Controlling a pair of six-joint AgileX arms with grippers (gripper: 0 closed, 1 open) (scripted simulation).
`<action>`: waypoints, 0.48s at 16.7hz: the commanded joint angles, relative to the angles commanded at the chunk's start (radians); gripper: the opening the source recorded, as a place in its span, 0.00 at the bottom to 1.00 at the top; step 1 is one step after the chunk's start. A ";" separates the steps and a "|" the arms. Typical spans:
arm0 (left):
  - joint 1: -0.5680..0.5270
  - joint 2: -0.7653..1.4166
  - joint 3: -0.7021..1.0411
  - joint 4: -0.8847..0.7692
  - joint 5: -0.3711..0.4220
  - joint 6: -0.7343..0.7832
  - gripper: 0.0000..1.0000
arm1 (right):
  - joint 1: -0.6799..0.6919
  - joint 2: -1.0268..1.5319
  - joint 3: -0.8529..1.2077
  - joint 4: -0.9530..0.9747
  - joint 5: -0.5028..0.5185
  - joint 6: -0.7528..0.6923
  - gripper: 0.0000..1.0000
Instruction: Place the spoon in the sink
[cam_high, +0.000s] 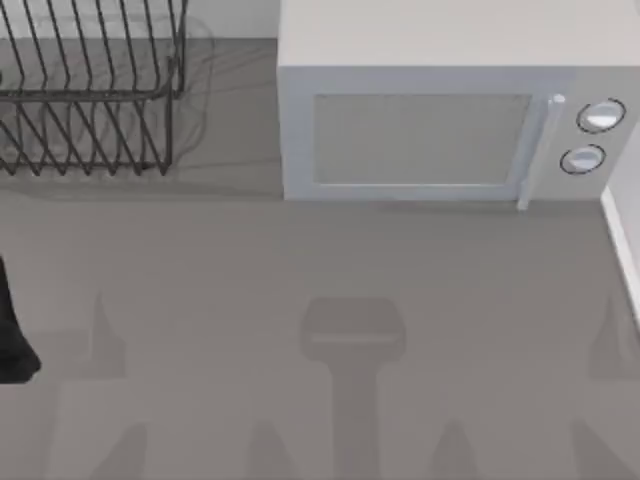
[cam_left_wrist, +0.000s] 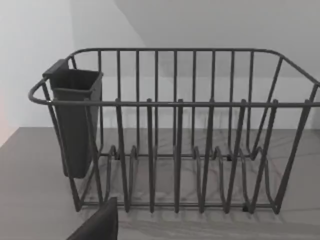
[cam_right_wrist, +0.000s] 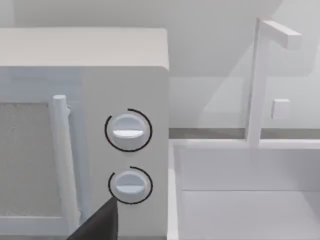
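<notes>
Top view. The tabletop (cam_high: 300, 260) carried a wire dish rack (cam_high: 90, 110) at the far left and a microwave (cam_high: 430, 130) at the far middle-to-right, its door closed. The white rim of the sink (cam_high: 622, 250) ran along the right edge. A dark part of the left arm (cam_high: 15, 330) entered at the near left edge, low over the tabletop. The place of the spoon could not be told.

Left wrist view. The camera faced the dish rack, with a dark cutlery holder (cam_left_wrist: 75, 125) hung on one end of its rim. The slots of the rack in view held nothing. A dark corner of the left gripper (cam_left_wrist: 100, 225) lay in the foreground, well apart from the rack. Whether it was open or closed could not be told.

Right wrist view. The camera faced the microwave's two knobs (cam_right_wrist: 128, 150) and door handle (cam_right_wrist: 62, 160), with the sink basin and its faucet (cam_right_wrist: 257, 80) just beside the microwave. The part of the basin in view held no spoon. A dark corner of the right gripper (cam_right_wrist: 100, 225) showed in the foreground, its state likewise not to be told.

Progress, as judged: nothing of the task appeared done. Locating the spoon, grasping it, carrying it to the sink at the right and releasing it all remained.
</notes>
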 joint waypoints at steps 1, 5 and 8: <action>0.000 0.000 0.000 0.000 0.000 0.000 1.00 | 0.000 0.000 0.000 0.000 0.000 0.000 1.00; 0.000 0.000 0.000 0.000 0.000 0.000 1.00 | -0.016 0.057 0.041 -0.042 0.001 -0.061 1.00; 0.000 0.000 0.000 0.000 0.000 0.000 1.00 | -0.050 0.191 0.132 -0.140 0.000 -0.218 1.00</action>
